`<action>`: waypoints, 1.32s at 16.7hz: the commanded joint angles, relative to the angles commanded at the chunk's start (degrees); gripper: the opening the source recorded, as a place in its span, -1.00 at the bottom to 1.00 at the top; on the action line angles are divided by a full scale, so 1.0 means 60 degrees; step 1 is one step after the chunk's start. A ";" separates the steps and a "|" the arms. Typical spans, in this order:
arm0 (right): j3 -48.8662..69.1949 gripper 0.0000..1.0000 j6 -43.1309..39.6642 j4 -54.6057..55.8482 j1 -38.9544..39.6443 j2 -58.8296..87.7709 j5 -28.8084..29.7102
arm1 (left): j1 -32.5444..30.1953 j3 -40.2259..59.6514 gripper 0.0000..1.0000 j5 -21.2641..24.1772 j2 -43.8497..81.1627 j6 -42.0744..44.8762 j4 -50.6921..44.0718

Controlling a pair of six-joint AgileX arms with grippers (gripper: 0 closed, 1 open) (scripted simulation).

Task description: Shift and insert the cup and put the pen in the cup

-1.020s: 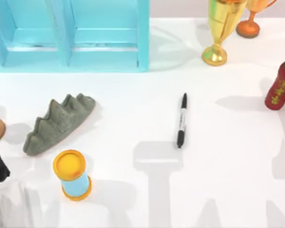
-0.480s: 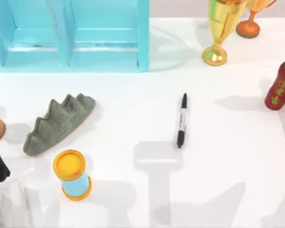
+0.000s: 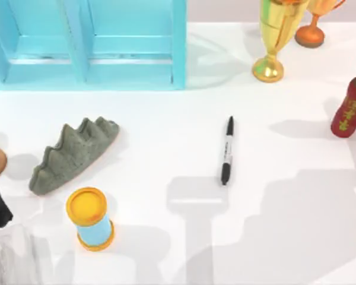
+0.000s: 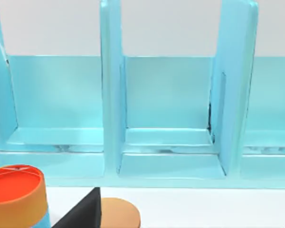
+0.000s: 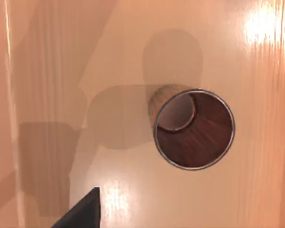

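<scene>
Pen: slim black marker with a white-grey label band round its middle. It lies flat on the white surface, right of centre, running nearly front to back with a slight tilt.

Cup: reddish-brown tumbler, wood-grained inside, thin metallic rim. It stands upright, mouth open, seen from above in the right wrist view on a glossy orange-tan ground.

One pen, one cup, two trophies

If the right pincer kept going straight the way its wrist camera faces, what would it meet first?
Probably the small reddish-brown ribbed cup, standing upright with its dark open mouth facing the camera, slightly off centre. Depth is unclear; nothing shows between the camera and it.
</scene>
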 joint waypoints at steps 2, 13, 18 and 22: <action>0.1054 1.00 -0.0306 -0.0857 -0.0315 0.1178 -0.0001 | 0.0000 0.0000 1.00 0.0000 0.0000 0.0000 0.0000; 0.2084 1.00 -0.0649 -0.1705 -0.0655 0.2495 0.0002 | 0.0000 0.0000 1.00 0.0000 0.0000 0.0000 0.0000; 0.0467 1.00 -0.0632 0.0304 -0.0656 0.2796 0.0003 | 0.0000 0.0000 1.00 0.0000 0.0000 0.0000 0.0000; -0.0715 1.00 -0.0632 0.1660 -0.0660 0.3046 0.0004 | 0.0000 0.0000 1.00 0.0000 0.0000 0.0000 0.0000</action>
